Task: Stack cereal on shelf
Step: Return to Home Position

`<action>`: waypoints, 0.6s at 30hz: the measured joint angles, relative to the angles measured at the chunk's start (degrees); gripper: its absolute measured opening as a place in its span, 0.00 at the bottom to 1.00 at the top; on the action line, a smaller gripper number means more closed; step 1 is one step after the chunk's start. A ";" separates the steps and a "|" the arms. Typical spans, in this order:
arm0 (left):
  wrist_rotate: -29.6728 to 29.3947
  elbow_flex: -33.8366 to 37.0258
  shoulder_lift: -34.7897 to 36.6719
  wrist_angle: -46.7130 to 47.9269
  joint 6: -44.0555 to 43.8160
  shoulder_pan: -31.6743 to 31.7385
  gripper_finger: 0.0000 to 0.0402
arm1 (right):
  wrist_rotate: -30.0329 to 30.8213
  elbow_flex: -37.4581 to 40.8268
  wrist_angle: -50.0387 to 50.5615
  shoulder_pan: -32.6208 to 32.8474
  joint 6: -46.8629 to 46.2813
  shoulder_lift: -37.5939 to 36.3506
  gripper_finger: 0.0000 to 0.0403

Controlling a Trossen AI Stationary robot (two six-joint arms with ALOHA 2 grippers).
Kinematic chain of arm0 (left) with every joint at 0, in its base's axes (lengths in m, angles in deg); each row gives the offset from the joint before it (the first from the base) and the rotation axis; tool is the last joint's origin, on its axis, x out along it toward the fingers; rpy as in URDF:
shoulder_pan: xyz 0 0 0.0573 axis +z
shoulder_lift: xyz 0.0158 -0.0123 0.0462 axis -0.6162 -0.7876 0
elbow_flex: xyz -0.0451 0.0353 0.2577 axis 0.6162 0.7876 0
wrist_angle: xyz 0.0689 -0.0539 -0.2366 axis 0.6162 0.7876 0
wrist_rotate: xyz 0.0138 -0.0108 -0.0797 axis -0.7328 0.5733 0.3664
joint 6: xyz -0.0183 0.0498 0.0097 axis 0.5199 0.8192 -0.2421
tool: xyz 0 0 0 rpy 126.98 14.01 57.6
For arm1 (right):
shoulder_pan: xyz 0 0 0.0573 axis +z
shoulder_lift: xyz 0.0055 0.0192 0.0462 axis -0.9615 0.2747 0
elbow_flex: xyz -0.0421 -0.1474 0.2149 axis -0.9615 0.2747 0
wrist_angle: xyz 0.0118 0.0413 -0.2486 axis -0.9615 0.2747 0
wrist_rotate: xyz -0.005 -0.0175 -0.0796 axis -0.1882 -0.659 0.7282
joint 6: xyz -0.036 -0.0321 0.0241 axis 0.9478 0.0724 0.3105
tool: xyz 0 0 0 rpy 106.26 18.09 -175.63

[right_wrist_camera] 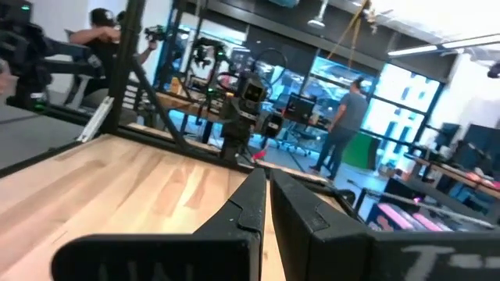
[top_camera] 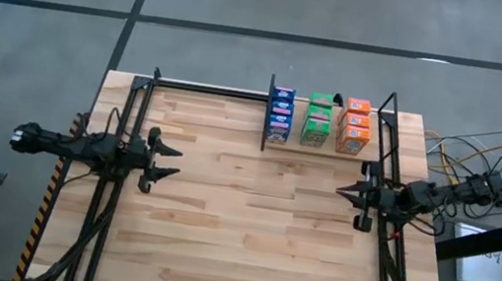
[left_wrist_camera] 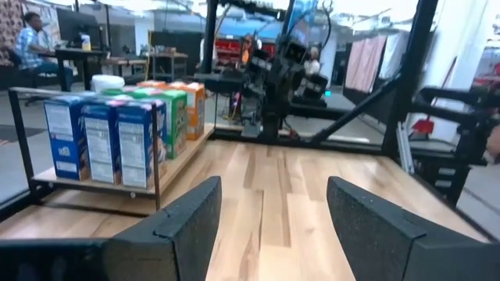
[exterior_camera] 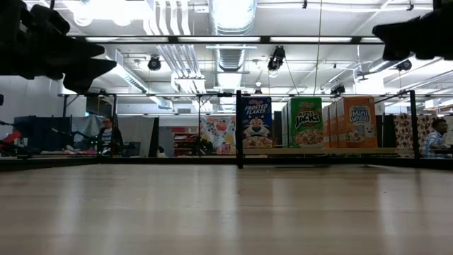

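The cereal boxes stand upright on the shelf (top_camera: 319, 149) at the table's far edge, right of the black divider (top_camera: 268, 113): a blue row (top_camera: 280, 113), a green row (top_camera: 318, 119) and an orange row (top_camera: 355, 126). The low view shows their fronts, blue (exterior_camera: 257, 122), green (exterior_camera: 306, 122) and orange (exterior_camera: 359, 121). The left wrist view shows the blue boxes (left_wrist_camera: 101, 140) from the side. My left gripper (top_camera: 166, 162) hovers open over the table's left side. My right gripper (top_camera: 345, 189) hovers shut over the right side, near the shelf's right end. Neither holds anything.
Black frame rails run along the table's left (top_camera: 126, 142) and right (top_camera: 386, 171) sides and across the far edge (top_camera: 209, 87). The shelf left of the divider shows bare rail only. People sit and stand in the room beyond the table (exterior_camera: 433, 138).
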 joint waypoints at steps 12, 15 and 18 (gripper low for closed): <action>-0.13 -0.35 -0.04 0.61 -2.10 0.00 0.54 | 1.82 2.12 -0.23 0.00 -4.32 0.02 0.03; -0.13 -0.39 -0.32 0.24 -7.79 0.00 0.54 | 1.85 2.14 -0.31 0.00 -6.06 0.07 0.03; -0.07 -0.39 -0.49 0.17 -10.69 0.00 0.54 | 1.81 2.14 -0.26 0.00 -4.88 0.38 0.03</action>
